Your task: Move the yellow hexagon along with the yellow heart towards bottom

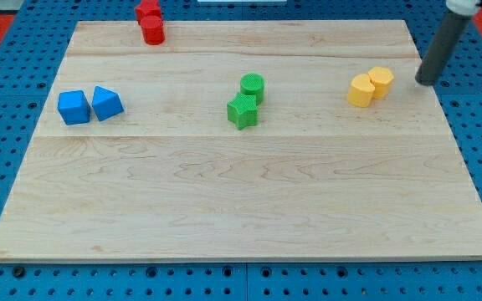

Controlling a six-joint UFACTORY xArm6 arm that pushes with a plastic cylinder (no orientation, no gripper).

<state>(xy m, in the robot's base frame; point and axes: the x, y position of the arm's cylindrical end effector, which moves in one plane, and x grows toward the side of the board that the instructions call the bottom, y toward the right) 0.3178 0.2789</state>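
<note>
Two yellow blocks touch at the view's right, in the upper half of the wooden board [241,201]. The left one [361,89] looks like the yellow heart and the right one [382,81] like the yellow hexagon, though their shapes are hard to make out. My tip [425,82] rests on the board just to the right of the pair, a short gap from the right-hand yellow block. The dark rod rises from it toward the view's top right corner.
A green cylinder [253,86] and a green star [243,110] touch near the board's middle. A blue cube [74,107] and a blue triangular block [106,103] sit at the left. Two red blocks [151,22] sit at the top edge.
</note>
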